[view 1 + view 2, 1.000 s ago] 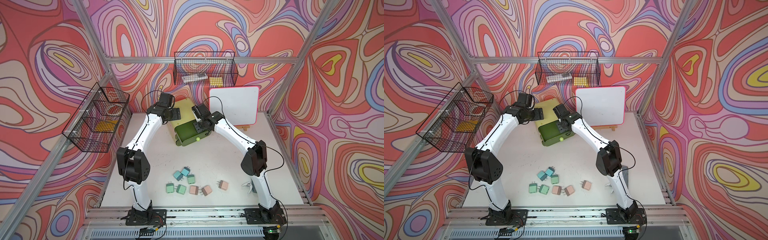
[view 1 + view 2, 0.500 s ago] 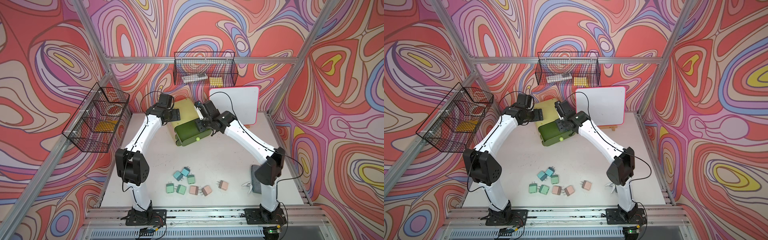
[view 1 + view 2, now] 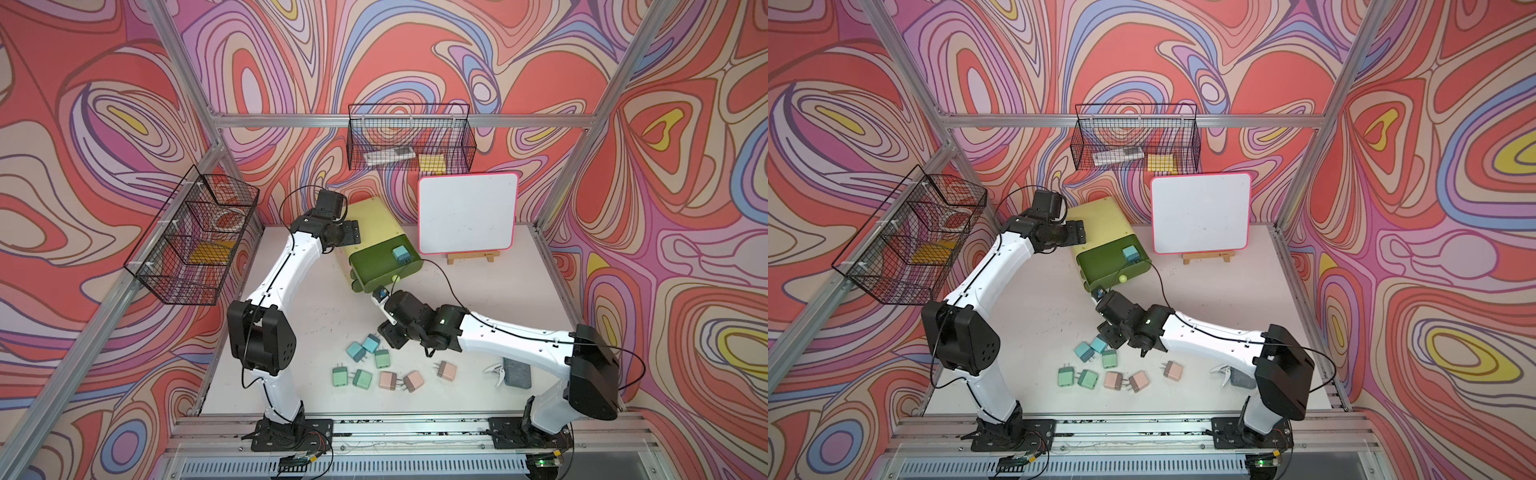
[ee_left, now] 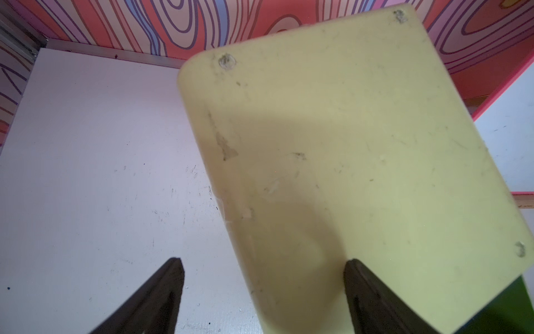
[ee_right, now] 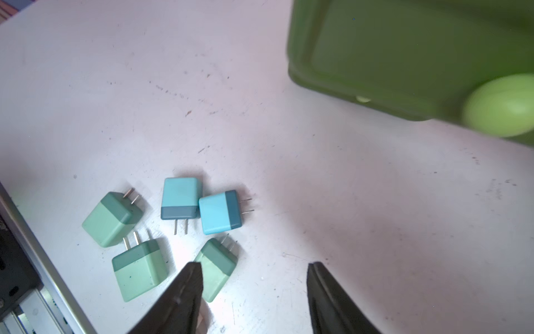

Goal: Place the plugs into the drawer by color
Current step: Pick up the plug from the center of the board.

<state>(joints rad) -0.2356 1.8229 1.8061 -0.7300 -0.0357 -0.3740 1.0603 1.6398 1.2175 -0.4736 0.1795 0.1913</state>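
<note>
My right gripper [image 5: 254, 264] hangs open, 1 green plug [image 5: 216, 267] just beside it. My left gripper [image 4: 264, 260], open, straddles the chest's [image 4: 346, 144] edge.

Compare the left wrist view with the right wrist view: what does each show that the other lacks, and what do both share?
Only the left wrist view: the yellow top of the chest, the pink edge of the whiteboard, and the left gripper, open across the chest's edge.
Only the right wrist view: two blue plugs, three green plugs, a dark green drawer with its round knob, and the right gripper, open and empty.
Both: the white table.
</note>
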